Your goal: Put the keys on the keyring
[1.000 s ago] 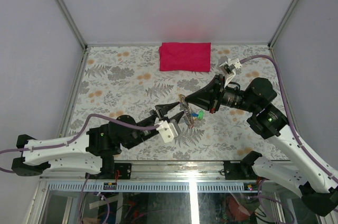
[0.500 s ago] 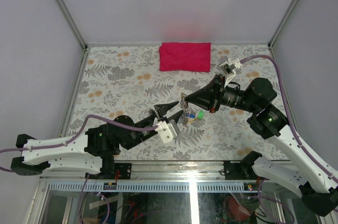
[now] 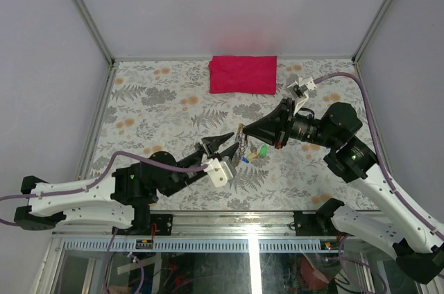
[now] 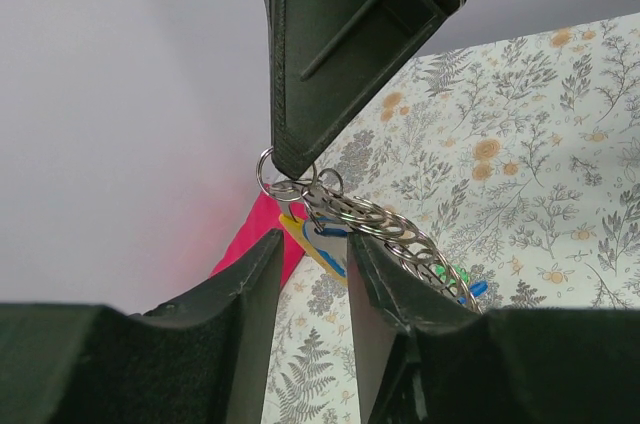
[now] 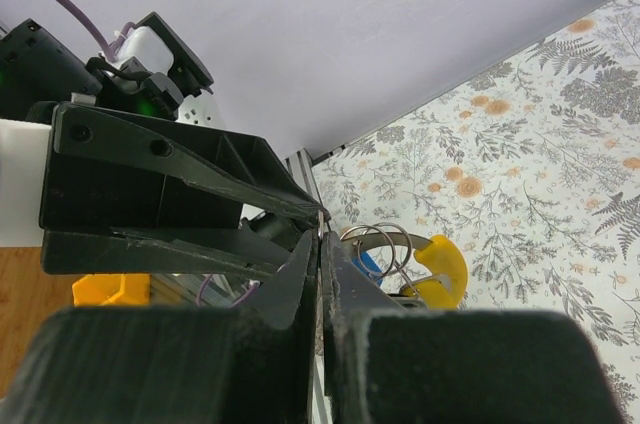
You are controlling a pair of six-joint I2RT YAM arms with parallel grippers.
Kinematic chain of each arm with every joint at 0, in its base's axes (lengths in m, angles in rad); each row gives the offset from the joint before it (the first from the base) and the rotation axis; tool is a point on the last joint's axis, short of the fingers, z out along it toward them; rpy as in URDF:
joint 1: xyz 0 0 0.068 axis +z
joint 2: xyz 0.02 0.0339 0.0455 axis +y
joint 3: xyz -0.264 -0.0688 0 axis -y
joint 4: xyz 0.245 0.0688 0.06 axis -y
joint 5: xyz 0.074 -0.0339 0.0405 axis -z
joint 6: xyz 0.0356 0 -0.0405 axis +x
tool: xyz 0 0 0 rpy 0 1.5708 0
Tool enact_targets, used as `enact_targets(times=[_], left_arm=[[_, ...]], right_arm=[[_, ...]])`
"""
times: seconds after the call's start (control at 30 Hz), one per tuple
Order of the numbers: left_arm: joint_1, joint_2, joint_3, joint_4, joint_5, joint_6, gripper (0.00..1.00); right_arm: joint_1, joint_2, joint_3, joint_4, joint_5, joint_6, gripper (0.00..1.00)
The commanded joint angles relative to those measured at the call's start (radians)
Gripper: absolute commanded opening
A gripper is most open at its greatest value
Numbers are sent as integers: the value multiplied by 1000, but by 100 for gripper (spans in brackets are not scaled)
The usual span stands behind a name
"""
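Note:
My right gripper (image 3: 240,128) is shut on the thin keyring (image 4: 270,172), held above the table; the wire shows between its closed fingertips (image 5: 322,224). A string of linked metal rings (image 4: 385,229) hangs from it with the keys (image 3: 244,150), whose yellow (image 5: 441,270), blue (image 5: 369,264) and green (image 3: 262,150) heads show. My left gripper (image 3: 232,145) sits just below and left of that tip, jaws open with a narrow gap (image 4: 314,244). A blue and yellow key tag (image 4: 322,244) lies just beyond its tips. The ring string brushes the right finger (image 4: 380,284).
A red cloth (image 3: 243,74) lies flat at the table's far edge. The floral table cover (image 3: 159,107) spreads left and right of the arms. Metal frame posts (image 3: 97,37) rise at both far corners.
The left gripper's jaws have narrowed a little. The hanging keys swung slightly. The right gripper stayed put, still shut.

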Motion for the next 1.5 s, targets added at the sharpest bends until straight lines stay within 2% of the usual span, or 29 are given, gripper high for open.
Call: enact_targets(times=[0.0, 0.4, 0.5, 0.73, 1.13, 1.47], left_arm=[[-10, -18, 36, 55, -8, -20, 32], [-9, -100, -22, 75, -10, -337, 33], [-9, -104, -79, 191, -38, -446, 40], [-10, -75, -211, 437, -85, -633, 46], [-9, -14, -227, 536, -105, -625, 51], [-10, 43, -227, 553, -164, -609, 38]], right_arm=[[-7, -29, 4, 90, 29, 12, 0], [-6, -55, -21, 120, 91, -1, 0], [-6, -60, -26, 125, 101, 0, 0], [-6, -62, -32, 134, 111, 7, 0], [-6, -64, -44, 142, 105, 12, 0], [-6, -61, -50, 169, 93, 37, 0]])
